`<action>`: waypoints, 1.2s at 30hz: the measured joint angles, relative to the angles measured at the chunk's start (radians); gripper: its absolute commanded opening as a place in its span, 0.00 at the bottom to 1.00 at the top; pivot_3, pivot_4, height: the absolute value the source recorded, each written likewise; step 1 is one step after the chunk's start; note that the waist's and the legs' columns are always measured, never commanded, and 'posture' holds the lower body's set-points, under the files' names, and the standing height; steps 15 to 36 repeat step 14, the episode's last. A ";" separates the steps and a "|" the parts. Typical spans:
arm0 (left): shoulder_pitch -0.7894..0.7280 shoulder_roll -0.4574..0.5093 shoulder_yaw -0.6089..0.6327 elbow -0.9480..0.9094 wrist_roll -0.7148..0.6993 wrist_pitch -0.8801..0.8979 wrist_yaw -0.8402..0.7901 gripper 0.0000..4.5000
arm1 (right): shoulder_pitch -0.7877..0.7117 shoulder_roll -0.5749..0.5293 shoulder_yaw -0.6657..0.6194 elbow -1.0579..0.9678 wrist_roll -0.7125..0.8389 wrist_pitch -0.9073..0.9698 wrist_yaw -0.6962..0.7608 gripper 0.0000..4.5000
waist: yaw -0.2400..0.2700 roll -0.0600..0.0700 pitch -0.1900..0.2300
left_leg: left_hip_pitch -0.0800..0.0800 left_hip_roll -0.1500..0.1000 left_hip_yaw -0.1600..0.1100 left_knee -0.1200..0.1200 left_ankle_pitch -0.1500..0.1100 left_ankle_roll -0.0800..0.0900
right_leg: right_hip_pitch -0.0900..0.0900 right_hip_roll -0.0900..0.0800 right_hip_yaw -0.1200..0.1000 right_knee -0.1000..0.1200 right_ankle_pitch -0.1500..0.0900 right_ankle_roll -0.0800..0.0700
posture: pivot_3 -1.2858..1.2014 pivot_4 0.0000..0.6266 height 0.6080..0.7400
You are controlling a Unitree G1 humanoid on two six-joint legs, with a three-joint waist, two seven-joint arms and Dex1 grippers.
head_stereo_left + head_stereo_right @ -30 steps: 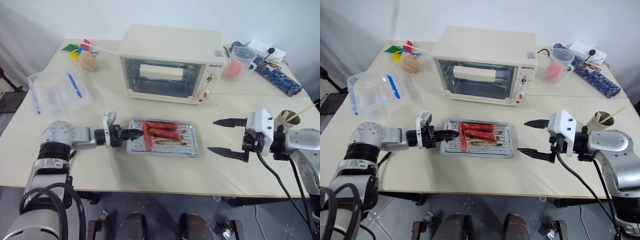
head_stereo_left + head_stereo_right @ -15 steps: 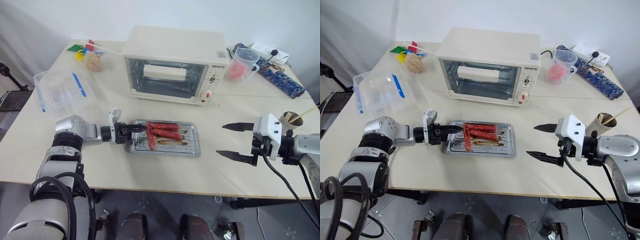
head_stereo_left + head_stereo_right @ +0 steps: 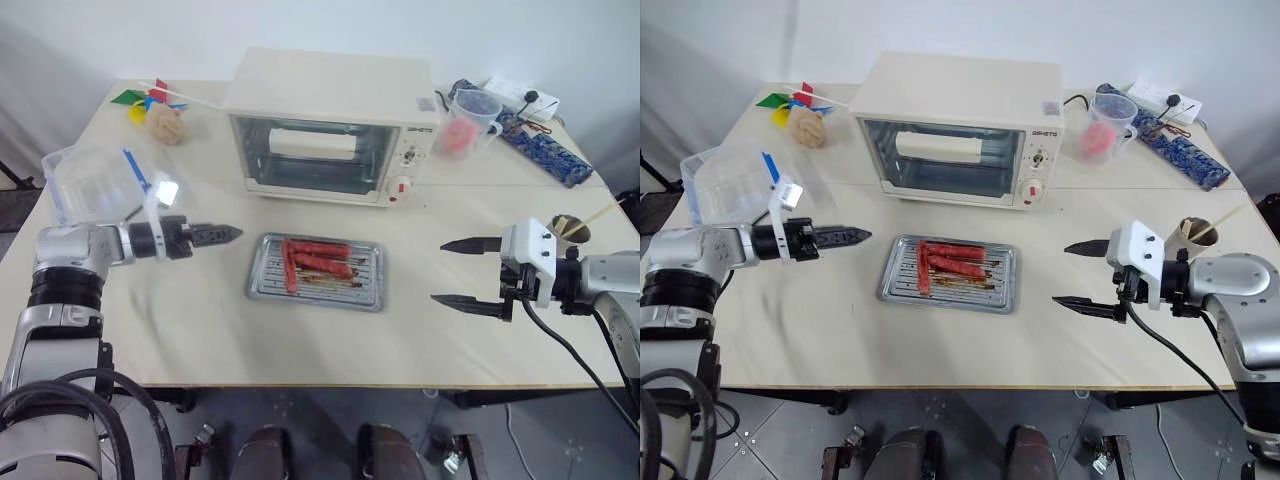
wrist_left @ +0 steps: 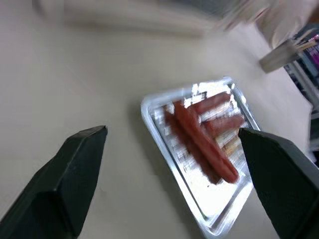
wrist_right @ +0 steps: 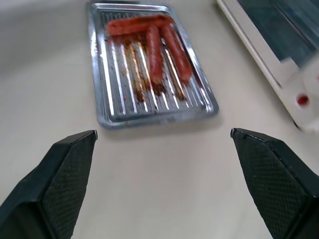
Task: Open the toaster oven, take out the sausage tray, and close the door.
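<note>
The left arm reaches in from the left side, forearm about level, its tool [image 3: 222, 234] pointing toward the right. In the left wrist view its two black fingers [image 4: 65, 184] stand wide apart, holding nothing. The right arm comes in from the right, bent at the elbow, its tool [image 3: 462, 272] pointing left with jaws spread wide and empty.

Bare tabletop [image 3: 200, 320] around sausage tray [image 3: 318, 272]; toaster oven [image 3: 330, 125] behind.

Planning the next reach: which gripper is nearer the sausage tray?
Left. The left gripper hovers just off the sausage tray's left end; the right gripper sits farther off its right.
</note>
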 measured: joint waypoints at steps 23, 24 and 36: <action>0.356 0.036 0.105 -0.204 0.038 -0.566 -0.251 1.00 | -0.011 -0.024 0.116 0.213 -0.212 -0.249 0.017 1.00 | -0.004 0.000 0.000 | 0.000 0.000 0.001 0.001 -0.001 0.001 | 0.000 0.000 0.000 0.000 0.000 0.000 | 0.52 0.24 1.00; 0.356 0.036 0.105 -0.204 0.038 -0.566 -0.251 1.00 | -0.011 -0.024 0.116 0.213 -0.212 -0.249 0.017 1.00 | -0.004 0.000 0.000 | 0.000 0.000 0.001 0.001 -0.001 0.001 | 0.000 0.000 0.000 0.000 0.000 0.000 | 0.52 0.24 1.00; 0.356 0.036 0.105 -0.204 0.038 -0.566 -0.251 1.00 | -0.011 -0.024 0.116 0.213 -0.212 -0.249 0.017 1.00 | -0.004 0.000 0.000 | 0.000 0.000 0.001 0.001 -0.001 0.001 | 0.000 0.000 0.000 0.000 0.000 0.000 | 0.52 0.24 1.00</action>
